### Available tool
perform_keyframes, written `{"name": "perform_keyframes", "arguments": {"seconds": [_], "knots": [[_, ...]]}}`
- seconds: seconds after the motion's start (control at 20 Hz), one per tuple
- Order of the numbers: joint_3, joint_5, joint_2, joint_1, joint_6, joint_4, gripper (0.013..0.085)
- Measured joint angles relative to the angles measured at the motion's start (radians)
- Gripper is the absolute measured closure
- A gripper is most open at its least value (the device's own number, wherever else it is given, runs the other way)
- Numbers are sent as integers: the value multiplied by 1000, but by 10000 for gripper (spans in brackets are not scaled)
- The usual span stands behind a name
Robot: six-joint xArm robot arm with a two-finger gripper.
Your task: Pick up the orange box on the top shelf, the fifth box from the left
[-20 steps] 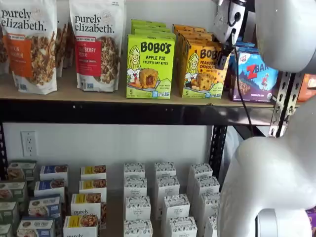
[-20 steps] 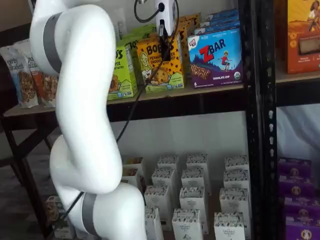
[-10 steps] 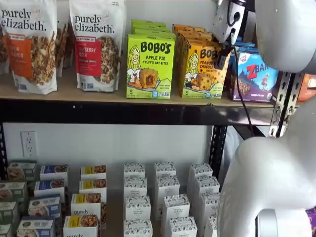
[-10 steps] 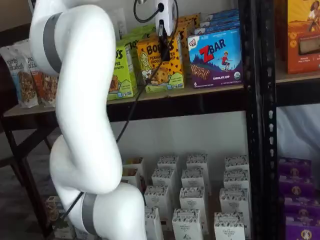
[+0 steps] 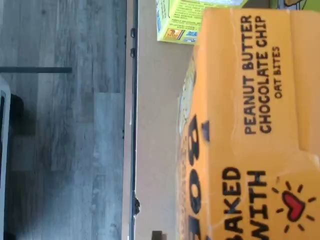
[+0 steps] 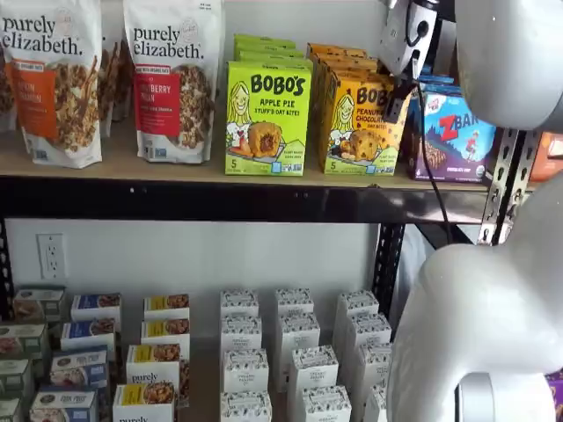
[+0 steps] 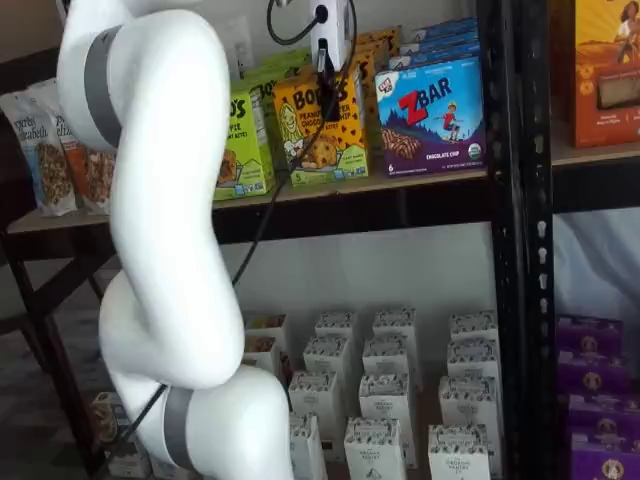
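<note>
Your gripper [image 7: 327, 78] hangs at the front upper edge of the orange box [image 7: 322, 128], with the white body above the carton's top and a black finger reaching down over its front face in both shelf views. The box sits just under and slightly behind the gripper; the wrist view looks straight down onto its top panel [image 5: 250, 125], which fills much of the right side of the frame. The box stands upright, its long axis vertical, so the grasp has to close across its thin depth or its width from above. Only one finger shows side-on, and I cannot tell whether the gripper is spread or closed. Beyond it, the box stands on the top shelf [image 6: 202, 167], flanked to one side by the lime-green box [image 6: 267, 117] and to the other by the ZBar box [image 6: 456, 134].
</note>
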Motion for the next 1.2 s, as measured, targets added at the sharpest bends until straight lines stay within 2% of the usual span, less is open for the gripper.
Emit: {"name": "perform_keyframes", "arguments": {"seconds": [0.3,0.4,0.55,0.65,0.7,0.85,1.2], "knots": [[1,2,-2,1,1,-1,370],[1,3,-2,2,2,-1,450],[3,1,-4,2,2,-2,490],[3,2,-4,2,1,-1,570],[3,3,-3,1,1,0,570],[0,6,-1,0,1,0,650],[-27,42,12,5,7,-3,650]]}}
